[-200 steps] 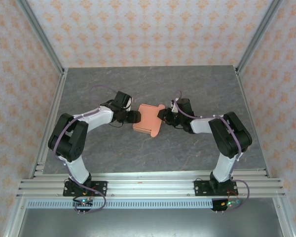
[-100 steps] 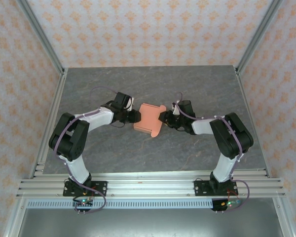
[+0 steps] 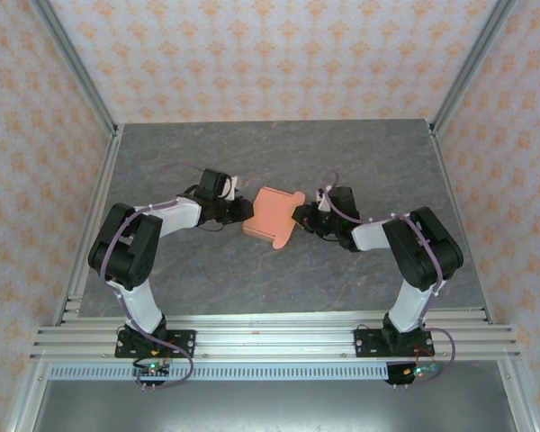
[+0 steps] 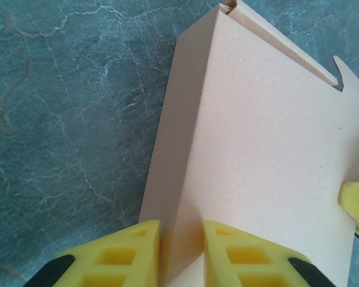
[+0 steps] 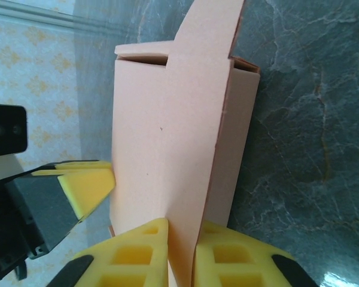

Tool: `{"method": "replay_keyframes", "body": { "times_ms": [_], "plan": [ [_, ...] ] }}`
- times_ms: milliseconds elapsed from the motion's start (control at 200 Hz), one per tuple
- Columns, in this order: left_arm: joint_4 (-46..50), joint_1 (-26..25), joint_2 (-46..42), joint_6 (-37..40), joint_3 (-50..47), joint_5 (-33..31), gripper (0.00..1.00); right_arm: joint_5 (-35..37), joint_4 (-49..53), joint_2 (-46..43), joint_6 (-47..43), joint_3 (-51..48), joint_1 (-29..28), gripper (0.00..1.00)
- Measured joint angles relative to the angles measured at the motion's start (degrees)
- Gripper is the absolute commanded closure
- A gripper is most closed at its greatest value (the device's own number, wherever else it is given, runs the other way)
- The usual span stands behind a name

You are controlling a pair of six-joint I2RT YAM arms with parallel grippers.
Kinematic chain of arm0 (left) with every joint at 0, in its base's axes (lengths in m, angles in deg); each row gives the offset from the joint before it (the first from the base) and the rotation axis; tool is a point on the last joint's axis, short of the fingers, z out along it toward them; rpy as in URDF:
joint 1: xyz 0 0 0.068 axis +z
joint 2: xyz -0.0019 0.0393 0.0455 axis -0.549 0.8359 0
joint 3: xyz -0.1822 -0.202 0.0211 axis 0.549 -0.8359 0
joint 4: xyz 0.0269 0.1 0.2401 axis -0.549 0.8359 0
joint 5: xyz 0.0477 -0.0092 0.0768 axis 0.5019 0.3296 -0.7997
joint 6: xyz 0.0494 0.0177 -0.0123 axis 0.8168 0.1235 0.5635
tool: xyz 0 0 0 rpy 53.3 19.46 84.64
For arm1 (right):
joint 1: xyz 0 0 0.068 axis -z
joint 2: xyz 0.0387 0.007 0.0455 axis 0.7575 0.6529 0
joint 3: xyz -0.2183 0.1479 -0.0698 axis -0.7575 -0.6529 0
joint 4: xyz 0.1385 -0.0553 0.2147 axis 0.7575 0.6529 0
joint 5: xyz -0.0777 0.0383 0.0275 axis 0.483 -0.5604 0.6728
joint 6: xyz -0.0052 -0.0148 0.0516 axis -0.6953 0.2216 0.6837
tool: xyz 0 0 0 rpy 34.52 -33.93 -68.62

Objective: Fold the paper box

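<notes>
box (image 3: 272,216) lies at the centre of the top frame, partly formed, between the 2 arms on the grey surface (image 3: 360,153). whether it rests there or is lifted a little, i cannot tell.

the left jaws are pinching the box: low in the left wrist frame, the yellow pads (image 4: 128,254) sit on either side of a folded corner edge, card squeezed between them. the right jaws are also pinching the box. at the bottom of the right wrist frame their pads (image 5: 137,254) clamp a tall flap (image 5: 203,72) that stands up from the opposite side.

risks, as i judge them:
- with 2 grips on thin card, any pull apart or twist between the arms could crease or tear the flap at its fold.
- pushing inward could buckle the broad top panel (image 4: 269,149) instead of closing it.
- the hooked tab (image 4: 347,75) at the upper right of the left wrist frame looks unseated and could miss its slot or bend over.
- each grip holds little card, so a pad could slip and let the walls spring open.
</notes>
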Motion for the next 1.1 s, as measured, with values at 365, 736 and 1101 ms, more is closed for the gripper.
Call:
{"method": "replay_keyframes", "body": {
  "times_ms": [365,736,1101],
  "plan": [
    [-3.85,2.73,1.25,-0.70,-1.38,6.08,0.79,1.01,-2.95,-2.12,4.09,-0.37,-1.27,0.91],
    [-5.77,3.26,3.17,-1.14,-0.68,8.09,0.78,5.46,1.55,-5.25,4.31,2.27,-3.28,0.91],
    [-6.38,2.64,6.12,-1.73,0.61,8.68,0.75,10.64,9.81,-5.75,4.50,9.68,-6.34,0.90]
  ]
}}
